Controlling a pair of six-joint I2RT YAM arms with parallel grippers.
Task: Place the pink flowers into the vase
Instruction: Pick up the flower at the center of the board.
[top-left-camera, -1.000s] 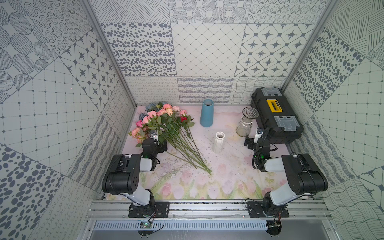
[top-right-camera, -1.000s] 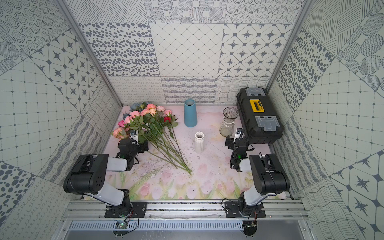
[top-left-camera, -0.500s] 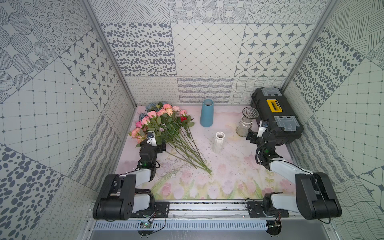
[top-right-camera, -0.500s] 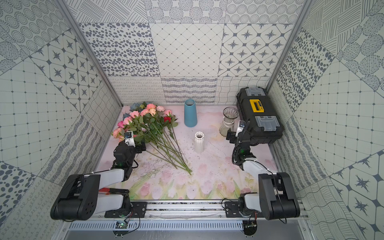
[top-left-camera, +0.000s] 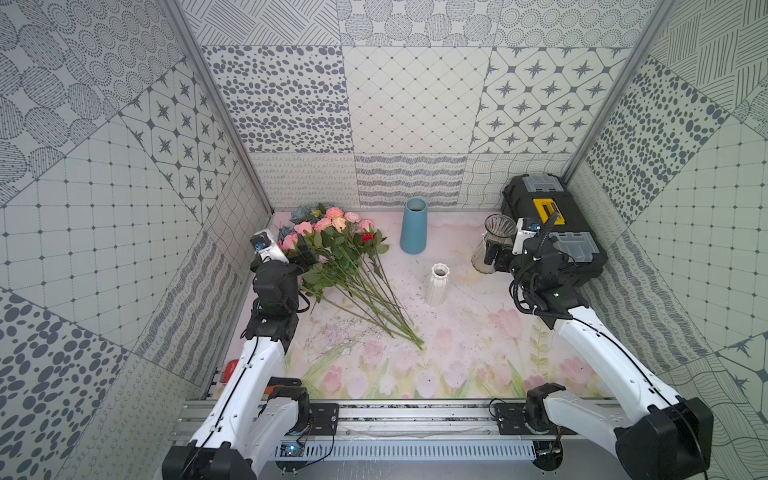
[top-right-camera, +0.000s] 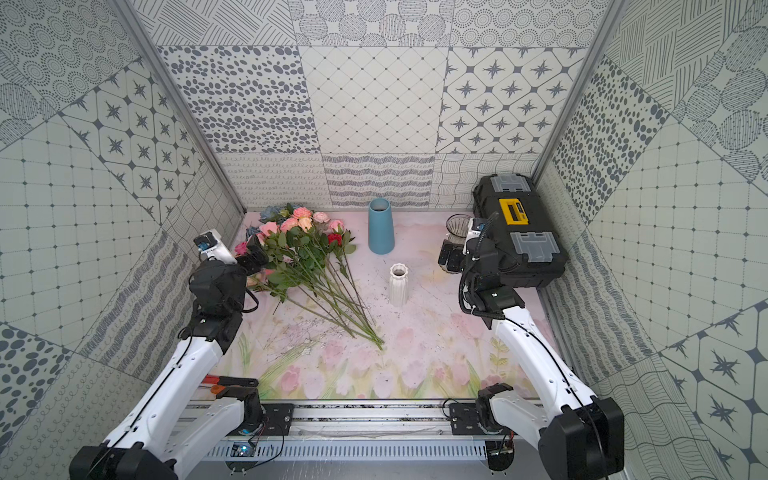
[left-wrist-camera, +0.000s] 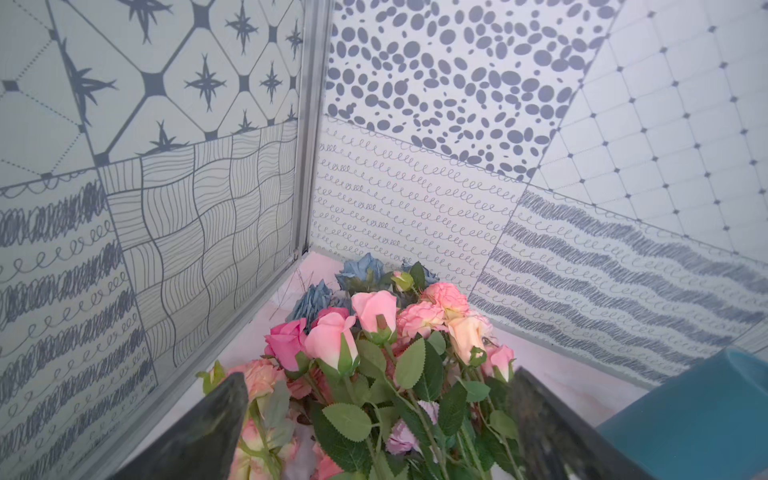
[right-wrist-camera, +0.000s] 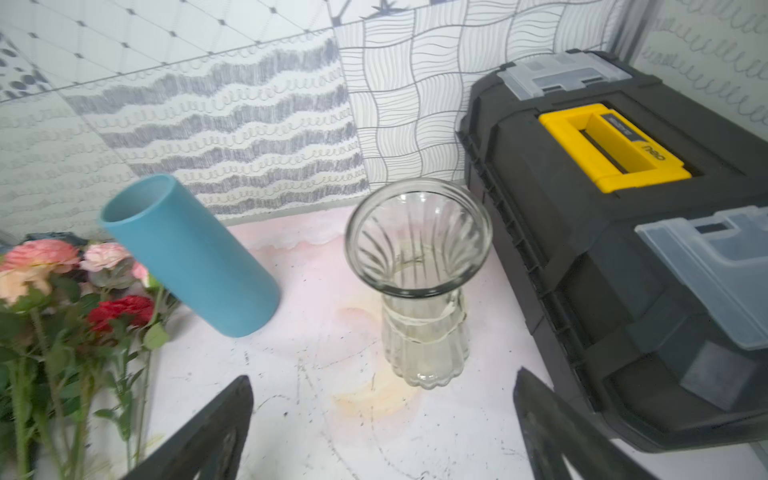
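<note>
While left gripper (top-left-camera: 304, 256), gaping, masks some pink flowers (top-left-camera: 332, 220), right gripper (top-left-camera: 494, 254), gaping too, part-hides glass vase (top-left-camera: 498, 226).

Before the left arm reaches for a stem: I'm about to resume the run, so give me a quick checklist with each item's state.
1. Left gripper open, nothing held: ok.
2. Right gripper open, nothing held: ok.
3. Pink flowers lying in a loose bunch, none in a vase: ok.
4. Glass vase upright, mouth unblocked: ok.
5. Pink blooms separate from the others: not ok; the red carnation lies among them.
6. Which vase is meant: cannot tell; the blue vase and white vase also stand upright.
</note>
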